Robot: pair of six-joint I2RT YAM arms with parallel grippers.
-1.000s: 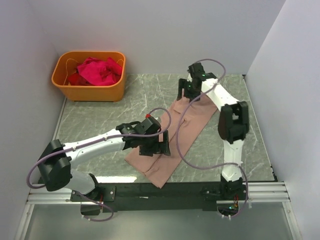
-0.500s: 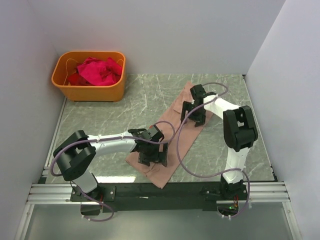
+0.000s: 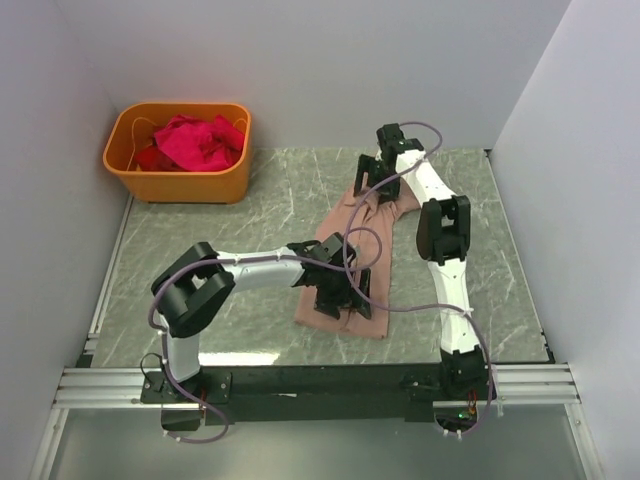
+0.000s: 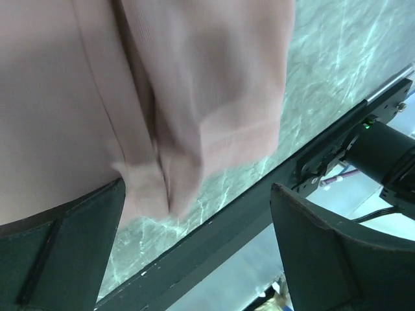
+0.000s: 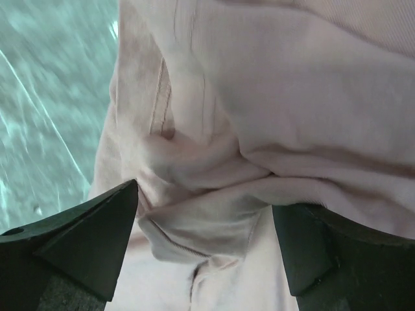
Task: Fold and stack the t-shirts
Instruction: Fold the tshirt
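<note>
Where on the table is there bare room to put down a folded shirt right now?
Widest bare marble: between the orange tub, the left arm and the pink-tan t-shirt. A narrower strip runs between the right arm and the right wall. Crowded: the middle, where the left gripper and right gripper sit over that t-shirt.

White-black arms point(image 3: 255, 265), seemingly lilac cables point(image 3: 410, 309)

An orange plastic tub point(image 3: 180, 186) sits at the far-left corner of the grey marbled bench point(image 3: 180, 240). White walls point(image 3: 330, 70) rise just behind the tub.
</note>
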